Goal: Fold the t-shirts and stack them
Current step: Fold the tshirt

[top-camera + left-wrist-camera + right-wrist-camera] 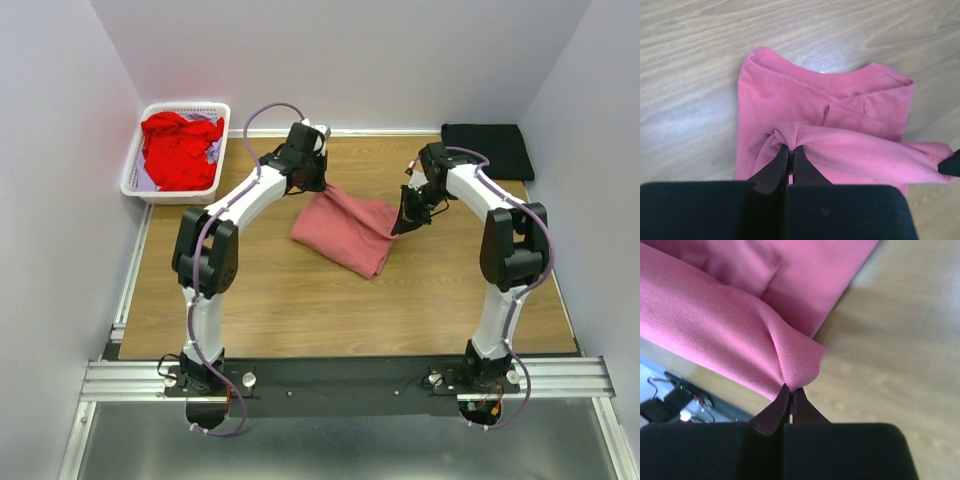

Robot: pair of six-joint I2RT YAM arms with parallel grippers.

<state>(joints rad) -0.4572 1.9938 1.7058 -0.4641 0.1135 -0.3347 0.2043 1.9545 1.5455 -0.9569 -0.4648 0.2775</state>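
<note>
A salmon-pink t-shirt [345, 232] lies partly folded in the middle of the table, its far edge lifted. My left gripper [318, 186] is shut on that edge's left corner; its fingertips [790, 148] pinch bunched pink cloth [850, 150] below the collar [835, 82]. My right gripper [404, 226] is shut on the right corner, and in the right wrist view the gripper [790, 388] pinches a fold of the pink shirt [730, 335]. A bright red t-shirt [178, 150] is heaped in the basket. At the far right lies a black t-shirt [487, 150], folded flat.
The white lattice basket [134, 170] stands at the far left corner, against the left wall. White walls enclose the table on three sides. The metal rail [340, 378] with both arm bases runs along the near edge.
</note>
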